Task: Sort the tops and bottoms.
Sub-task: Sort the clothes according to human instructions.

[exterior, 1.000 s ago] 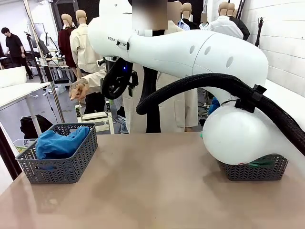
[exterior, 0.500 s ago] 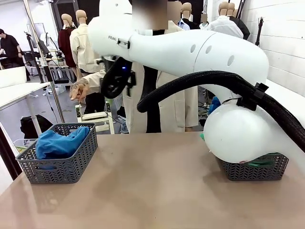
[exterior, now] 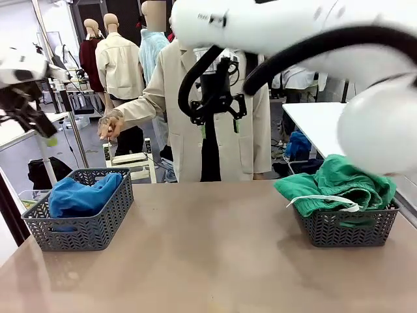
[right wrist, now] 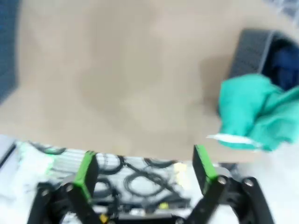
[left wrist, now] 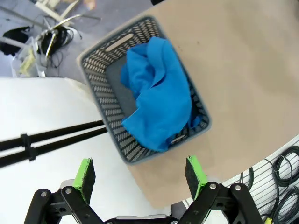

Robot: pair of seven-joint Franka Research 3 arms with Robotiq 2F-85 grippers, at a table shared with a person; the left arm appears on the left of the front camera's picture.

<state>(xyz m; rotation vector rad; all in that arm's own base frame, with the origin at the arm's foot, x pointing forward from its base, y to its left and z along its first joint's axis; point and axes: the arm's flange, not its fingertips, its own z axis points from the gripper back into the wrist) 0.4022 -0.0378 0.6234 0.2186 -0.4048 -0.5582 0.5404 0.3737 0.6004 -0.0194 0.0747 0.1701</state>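
1. Left gripper (left wrist: 140, 175): jaws apart, empty, raised above the table's left edge. The soft royal-blue top (left wrist: 159, 98) lies crumpled in the left grey mesh basket (exterior: 98, 222), directly below.
2. Right gripper (exterior: 218, 127): jaws apart, empty, high over the near middle.
3. Emerald-green drawstring bottoms (exterior: 339, 186) spill over the right grey basket (exterior: 345, 228), its long fold overhanging leftward; the right arm is nearer. Dark navy cloth (right wrist: 285, 65) lies beneath.

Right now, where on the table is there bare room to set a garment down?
The table is bare across its middle, between the left basket holding the blue top and the right basket, and along the near edge. The right basket is crowded: the green bottoms are heaped above its rim, spilling over its left side.
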